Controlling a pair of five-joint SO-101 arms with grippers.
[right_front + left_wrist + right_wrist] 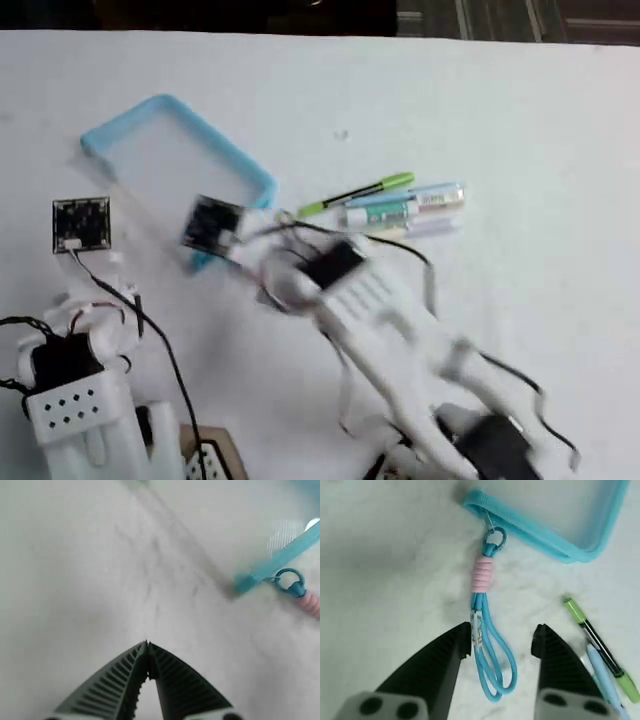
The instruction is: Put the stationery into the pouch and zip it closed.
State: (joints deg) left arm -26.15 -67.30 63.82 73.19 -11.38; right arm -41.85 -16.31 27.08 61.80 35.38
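Pouch (215, 140) first: a clear one edged in blue, lying flat on the white table (520, 120) toward the far left, and by the look of it nothing is inside yet. From where I stand the right arm (400, 350) stretches in from the near right, its wrist over the pouch's nearest corner. The left arm (70, 400) sits low at the near left, well apart from the work.

The stationery (405, 210), a little bundle of pens with a green pen (360, 192) at its edge, lies just right of the pouch and beside the right arm, so that arm is much the nearer to both.

The right gripper (501, 635) is spread wide and grips nothing. The zip's pull cord (482, 602) runs between its jaws. The cord's long axis points from the gripper straight toward the pouch corner, where a small ring (495, 537) joins it to the zip. The cord sits close against one jaw; whether it touches I cannot tell. A squeeze here would, I think, catch the cord.

The left gripper (147, 645) has its jaws pressed together on nothing, above bare table.
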